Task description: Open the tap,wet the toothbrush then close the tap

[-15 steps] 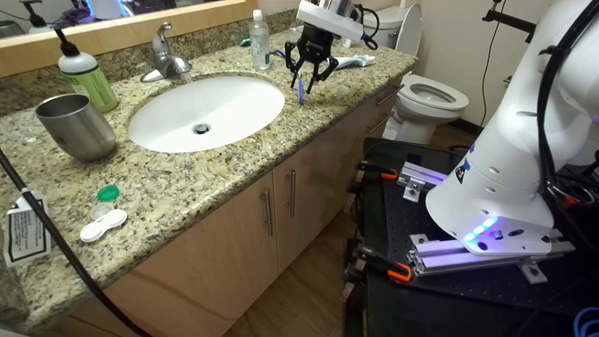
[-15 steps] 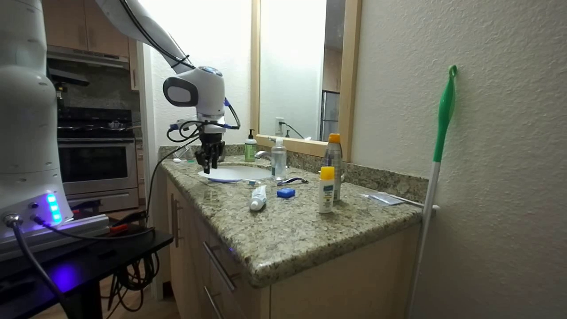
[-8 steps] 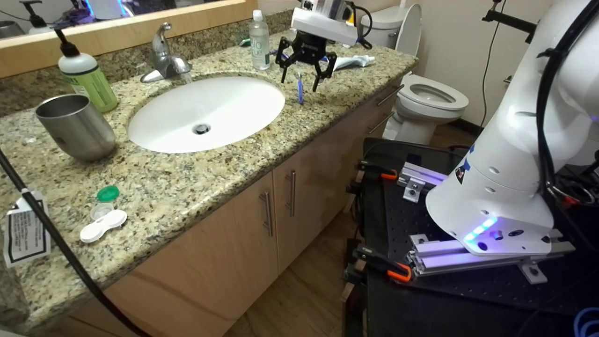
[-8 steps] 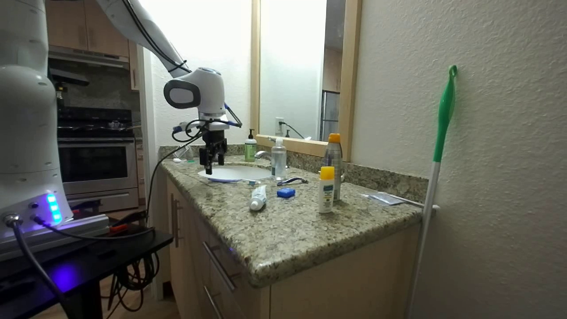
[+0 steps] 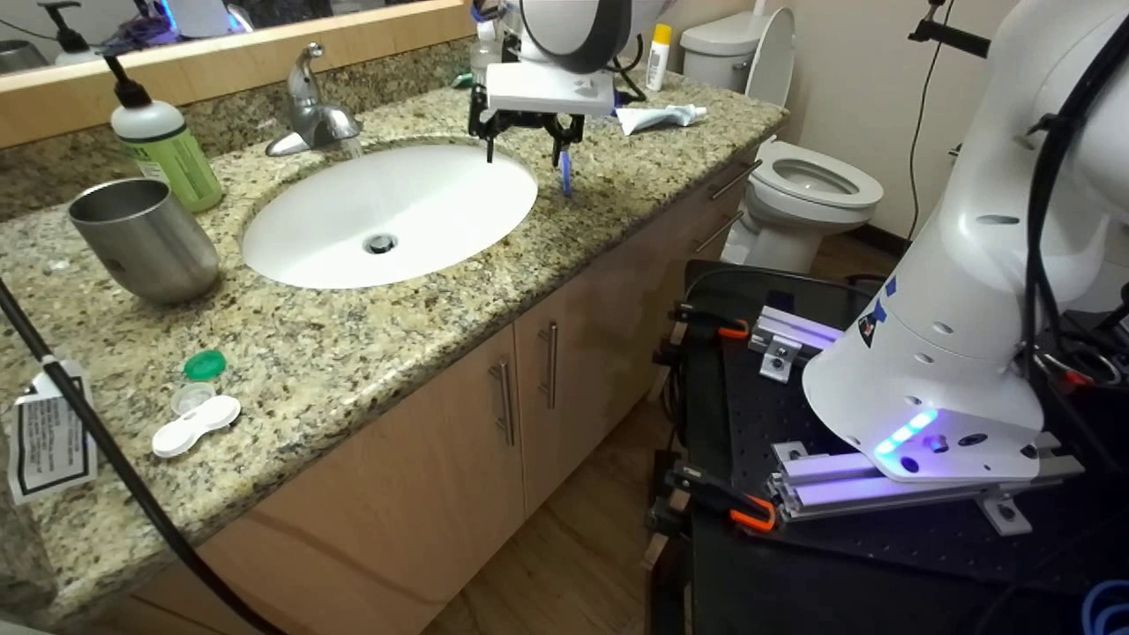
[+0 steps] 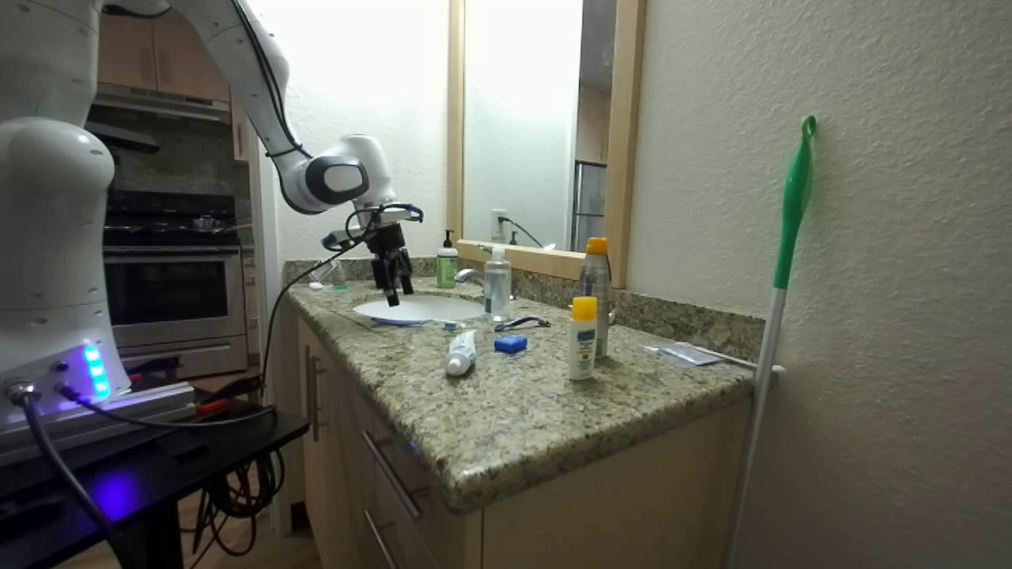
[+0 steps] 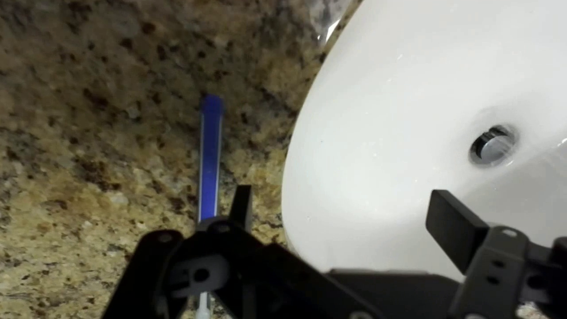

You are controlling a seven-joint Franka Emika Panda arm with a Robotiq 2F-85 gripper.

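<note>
Off the front edge of the speckled worktop (image 5: 300, 353), the white arm (image 6: 237, 47) rises from its base, arches over and slopes down across that edge, its wrist bent to point downward at a slight lean. An oval white basin (image 5: 441, 212) is set into the worktop, and above one end of it hangs the black gripper (image 5: 523, 162). The jaws stand wide apart: in the wrist view one is over the worktop just outside the rim, the other over the basin. Near the back edge stands the chrome tap (image 5: 315, 115), a thin stream of water (image 5: 355, 148) falling from its spout into the basin. The toothbrush (image 7: 210, 164) lies flat on the worktop just beside that same end of the basin, blue handle end toward the front edge, head toward the back edge; a jaw hides part of it in the wrist view.
</note>
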